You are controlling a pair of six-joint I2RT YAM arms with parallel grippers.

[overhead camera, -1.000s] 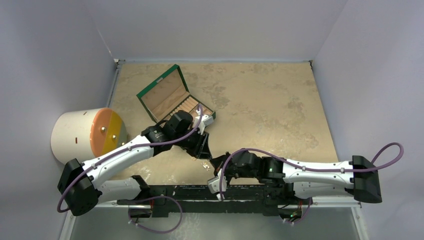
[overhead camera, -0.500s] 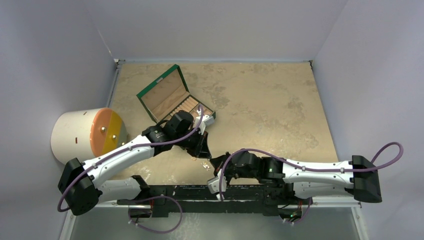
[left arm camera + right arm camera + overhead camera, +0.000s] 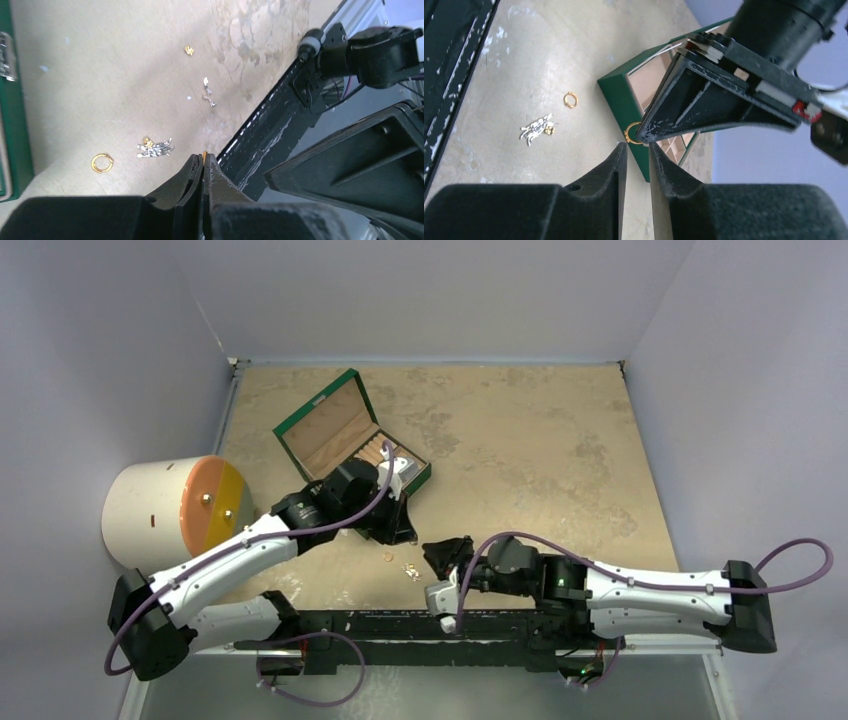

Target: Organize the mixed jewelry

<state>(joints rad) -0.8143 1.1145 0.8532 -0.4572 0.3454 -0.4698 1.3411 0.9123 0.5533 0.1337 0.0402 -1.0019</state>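
Note:
My left gripper (image 3: 397, 524) is shut on a thin gold hoop (image 3: 632, 134); only a gold sliver (image 3: 204, 152) shows at its tips in the left wrist view. It hovers beside the near corner of the open green box (image 3: 350, 435). On the table lie a gold hoop (image 3: 102, 163), a silver glittery cluster (image 3: 156, 148), a gold stud (image 3: 189, 49) and small silver bits (image 3: 207, 93). The hoop (image 3: 570, 100) and cluster (image 3: 536, 129) also show in the right wrist view. My right gripper (image 3: 638, 147) is slightly open and empty, just right of the loose pieces (image 3: 408, 569).
A white cylinder with an orange and yellow face (image 3: 170, 508) lies at the left edge. The black rail (image 3: 270, 125) runs along the table's near edge, close to the loose pieces. The green box's tan divided compartments (image 3: 672, 145) show behind the left gripper.
My left gripper has lifted and drawn back toward the green box with the hoop pinched. The right arm has shifted, its gripper now a little farther from the rail.

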